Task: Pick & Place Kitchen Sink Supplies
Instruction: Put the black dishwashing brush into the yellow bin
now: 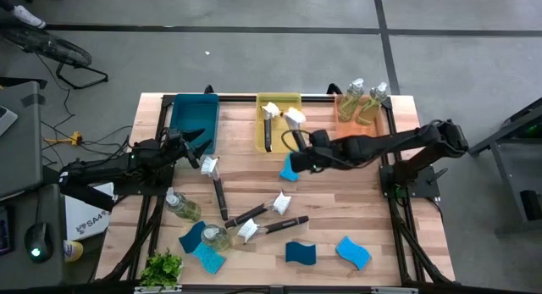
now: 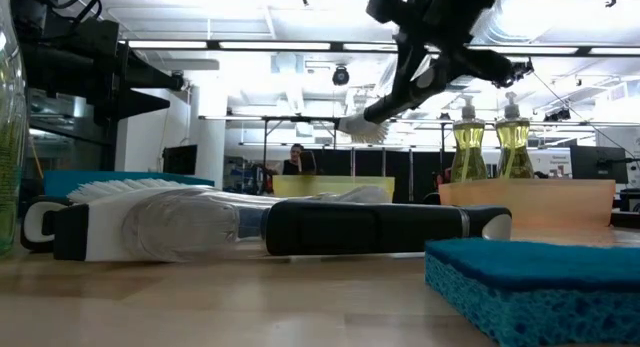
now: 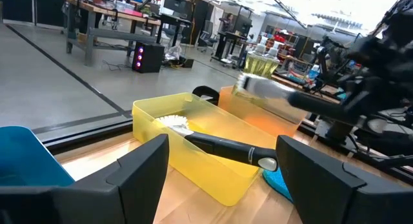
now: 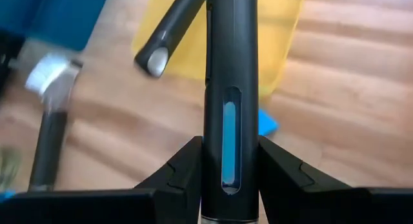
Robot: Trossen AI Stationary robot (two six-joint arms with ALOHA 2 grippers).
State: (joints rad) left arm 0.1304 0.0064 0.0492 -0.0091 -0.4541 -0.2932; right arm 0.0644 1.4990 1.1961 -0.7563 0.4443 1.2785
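Observation:
My right gripper (image 1: 306, 152) reaches in from the table's right and is shut on a black-handled dish brush, whose white head (image 1: 294, 118) hangs over the yellow bin (image 1: 279, 99). Another brush (image 1: 268, 124) lies in that bin with its handle end over the near rim. Two pump bottles (image 1: 364, 101) stand in the orange bin. My left gripper (image 1: 193, 147) is open beside the blue bin (image 1: 193, 120), touching nothing. On the table lie three more brushes (image 1: 254, 214), two bottles (image 1: 183, 206) and several blue sponges (image 1: 300, 253). My right gripper pinches the brush's black handle (image 4: 231, 130) between its two fingers (image 4: 184, 169). The handle runs out forward along the fingers. The brush is lifted clear and, in the low view, slants down from the gripper with its white head (image 2: 365, 127) lowest.
A green leafy plant (image 1: 163, 267) stands at the table's near left corner. One sponge (image 1: 288, 169) lies just below the right gripper. A black frame runs along the table's sides. A person (image 2: 295, 159) shows far back in the room.

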